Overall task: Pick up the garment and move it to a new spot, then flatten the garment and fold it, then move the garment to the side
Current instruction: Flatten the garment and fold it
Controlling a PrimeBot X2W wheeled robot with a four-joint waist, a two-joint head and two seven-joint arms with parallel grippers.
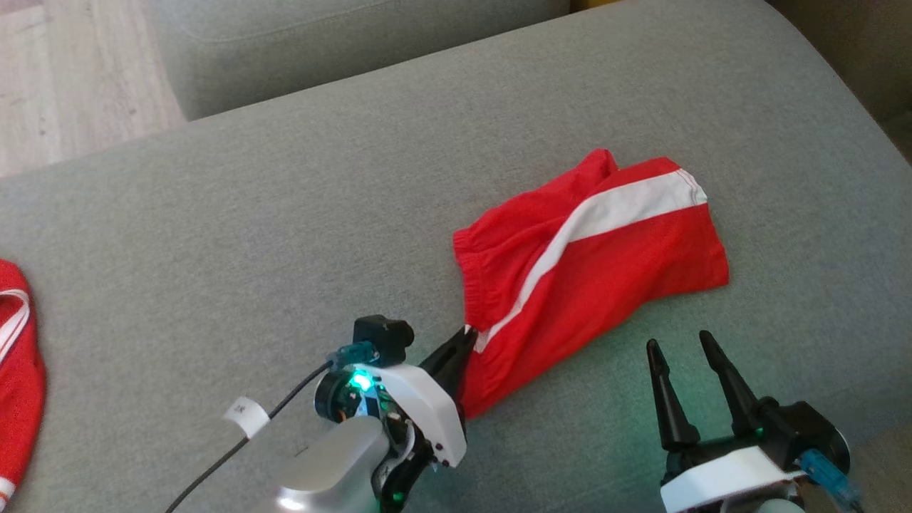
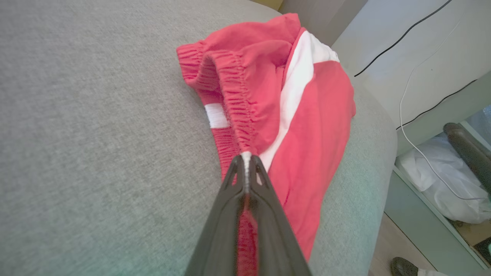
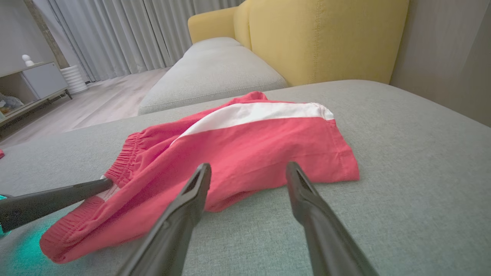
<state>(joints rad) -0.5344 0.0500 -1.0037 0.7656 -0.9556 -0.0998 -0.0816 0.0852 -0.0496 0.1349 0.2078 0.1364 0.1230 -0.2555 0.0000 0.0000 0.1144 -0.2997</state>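
Pinching the garment (image 1: 591, 263) by its elastic waistband, my left jaws are pressed together on the cloth right where the white side stripe (image 1: 627, 206) meets the gathered edge. A sliver of white shows between the fingertips (image 2: 234, 172). The garment is a pair of red shorts, lying on the grey sofa cushion (image 1: 285, 214) ahead of those jaws, with its leg hem at the far end and to the right.

Just beyond the left jaws, inside the waistband opening, sits a white patch (image 2: 216, 115). I cannot tell whether it is a label or the other stripe, and I can read no writing on it. A small white tag (image 1: 246, 417) is wrapped round the black cable behind my left wrist. Its print is too small to read.

My right jaws are spread wide and hold nothing. They stand over bare cushion near the long lower edge of the garment, to the right of my left jaws.

Left of the left jaws the cushion runs broad and bare, well apart from a second red cloth (image 1: 18, 370) at its far left. Right of the garment the cushion rounds off to its edge (image 2: 383, 153), with floor below. Beyond the garment, ahead of the right jaws, the cushion continues to a yellow backrest (image 3: 326, 34) and a second grey seat (image 3: 215, 73).
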